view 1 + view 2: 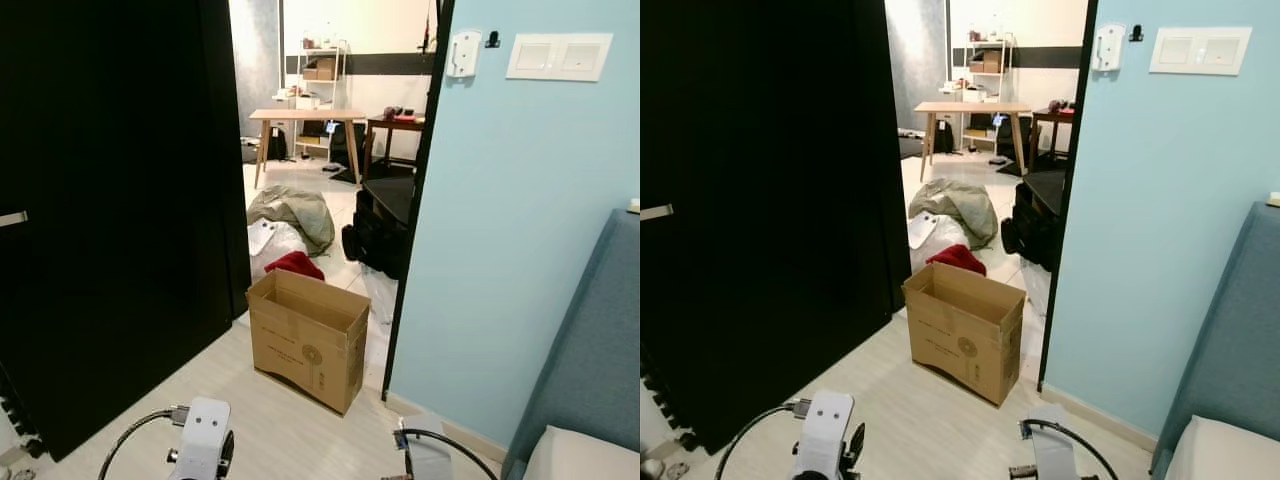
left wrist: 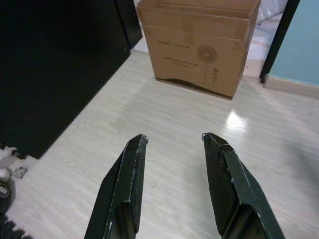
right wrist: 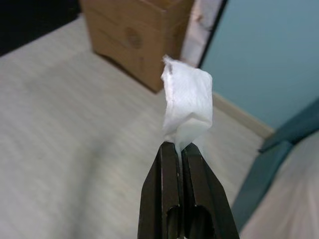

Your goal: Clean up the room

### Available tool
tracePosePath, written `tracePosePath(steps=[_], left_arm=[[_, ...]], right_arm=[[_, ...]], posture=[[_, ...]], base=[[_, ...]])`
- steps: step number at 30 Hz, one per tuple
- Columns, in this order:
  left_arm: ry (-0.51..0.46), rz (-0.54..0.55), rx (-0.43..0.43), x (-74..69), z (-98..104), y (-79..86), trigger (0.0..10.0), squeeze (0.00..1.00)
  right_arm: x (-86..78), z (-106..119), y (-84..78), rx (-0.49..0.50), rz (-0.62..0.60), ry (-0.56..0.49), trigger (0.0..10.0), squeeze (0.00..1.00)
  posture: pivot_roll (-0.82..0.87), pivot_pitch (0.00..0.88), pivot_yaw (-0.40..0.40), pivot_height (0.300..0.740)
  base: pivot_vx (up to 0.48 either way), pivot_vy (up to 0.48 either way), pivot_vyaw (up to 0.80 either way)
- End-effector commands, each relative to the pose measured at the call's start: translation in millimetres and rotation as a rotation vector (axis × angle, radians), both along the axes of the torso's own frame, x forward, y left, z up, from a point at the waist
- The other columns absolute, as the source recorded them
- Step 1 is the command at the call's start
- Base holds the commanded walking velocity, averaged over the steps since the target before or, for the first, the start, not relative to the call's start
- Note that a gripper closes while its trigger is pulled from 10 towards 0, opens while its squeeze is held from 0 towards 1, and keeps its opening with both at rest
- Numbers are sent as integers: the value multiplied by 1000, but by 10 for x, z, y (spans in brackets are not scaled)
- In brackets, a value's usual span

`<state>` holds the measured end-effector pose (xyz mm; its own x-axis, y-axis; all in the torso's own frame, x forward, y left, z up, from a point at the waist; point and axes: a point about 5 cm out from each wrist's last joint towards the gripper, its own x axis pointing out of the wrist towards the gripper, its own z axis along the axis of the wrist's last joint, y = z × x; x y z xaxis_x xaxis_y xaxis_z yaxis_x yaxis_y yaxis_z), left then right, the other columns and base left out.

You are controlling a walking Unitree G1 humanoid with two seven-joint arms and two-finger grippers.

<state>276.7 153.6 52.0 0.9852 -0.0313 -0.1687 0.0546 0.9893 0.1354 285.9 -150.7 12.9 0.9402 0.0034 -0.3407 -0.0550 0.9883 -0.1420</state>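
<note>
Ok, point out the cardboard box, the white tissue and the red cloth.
cardboard box (image 1: 300, 352): left eye view, on its printed front face.
white tissue (image 3: 187, 104): right wrist view, middle of the piece pinched in the right end effector (image 3: 180, 145).
red cloth (image 1: 295, 264): left eye view, top of the heap.

Box (image 1: 308, 338) matt brown cardboard; floor (image 2: 164, 119) pale wood-look, slight sheen; tissue (image 3: 186, 107) soft white paper.

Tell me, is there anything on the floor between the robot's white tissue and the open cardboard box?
Nothing visible is in the way. The right gripper is shut on the white tissue, and pale bare floor runs from it to the open cardboard box by the doorway. The left gripper is open with nothing between its fingers.
</note>
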Motion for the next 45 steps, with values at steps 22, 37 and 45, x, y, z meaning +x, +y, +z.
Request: tracePosePath(steps=[22,37,45], left_arm=[[-21,-1,-22,-15,9,28,10000,0],[-21,-2,-20,-23,10,52,10000,0],[-18,-4,-11,-20,11,90,10000,0]], right_arm=[[-31,-45,77,-8,56,29,10000,0],[-26,-45,89,-8,58,29,10000,0],[-20,-44,100,4,52,29,10000,0]], posture=[[51,77,3,740],[63,75,-2,740],[63,68,3,740]], base=[[222,0,0],[307,0,0],[305,0,0]])
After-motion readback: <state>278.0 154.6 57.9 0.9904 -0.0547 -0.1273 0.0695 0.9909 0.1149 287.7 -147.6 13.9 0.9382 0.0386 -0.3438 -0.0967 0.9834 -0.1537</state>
